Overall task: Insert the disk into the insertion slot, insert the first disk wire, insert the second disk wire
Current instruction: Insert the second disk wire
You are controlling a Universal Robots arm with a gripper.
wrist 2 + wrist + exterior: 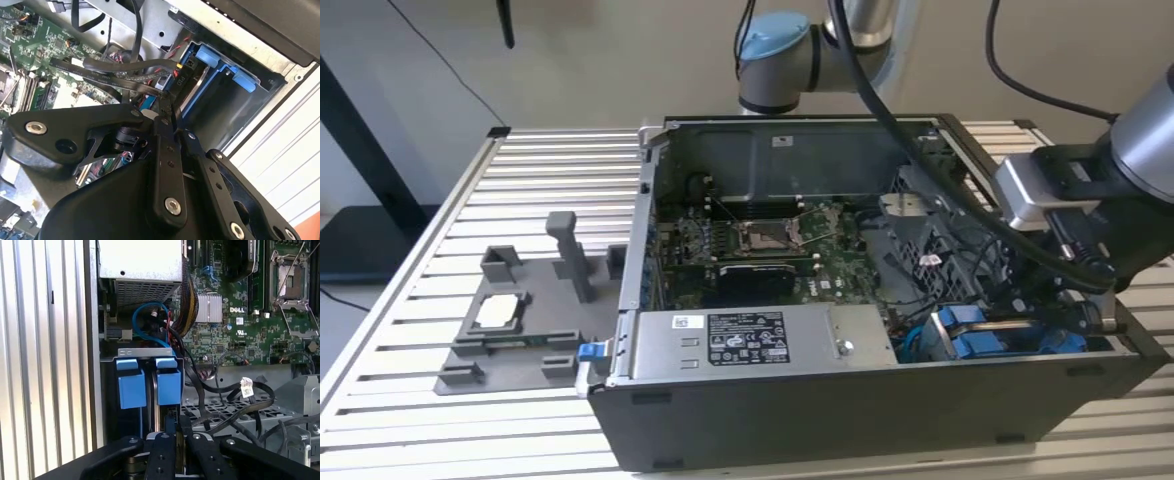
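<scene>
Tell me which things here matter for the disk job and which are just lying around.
Part of the job: the insertion slot, its blue tabs, the black wire near the slot, the claw close to that wire.
Just lying about: the grey fixture tray, the grey box with the sticker, the motherboard.

Two bright blue plastic carrier tabs (149,385) are seen side by side at the mouth of the grey metal drive bay (142,352), near the case's side wall. The black gripper (175,440) is closed on a dark connector just beside them. Black cables (225,395) are draped over the green motherboard (240,330).
</scene>
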